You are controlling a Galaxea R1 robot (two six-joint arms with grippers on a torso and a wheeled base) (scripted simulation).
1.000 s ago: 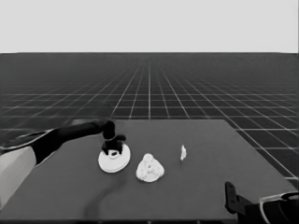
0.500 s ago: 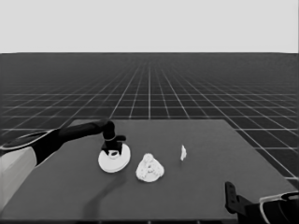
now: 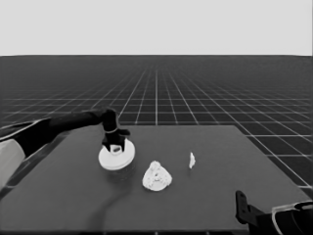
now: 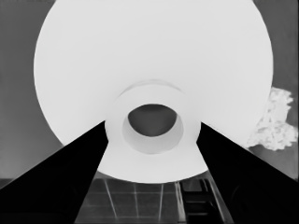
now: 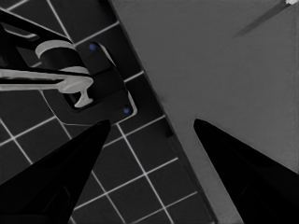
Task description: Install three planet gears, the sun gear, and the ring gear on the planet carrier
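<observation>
Gripping the larger round part (image 3: 116,155) by its raised centre hub: left tool (image 3: 115,145) sits left of centre in my head view, fingers closed against the hub's two sides. Disc reads flat, broad face up, hole axis vertical; I can't tell whether it rests on the bench (image 3: 205,196) or hangs just above it. Left wrist view fills with that larger round part (image 4: 154,79), hub and dark hole between the left tool's (image 4: 153,140) two wedges, floor grid showing past the disc's rim.

Smaller round part (image 3: 157,176) lies just right of and below the disc in the head view, lumpy with gears on it, count unreadable; wrist view catches only its edge (image 4: 275,121). Thin white piece (image 3: 192,159) stands further right, long axis upright in frame. Right tool (image 3: 244,210) is parked lower right; its wrist view shows right tool (image 5: 152,128) spread open over the bench corner.
</observation>
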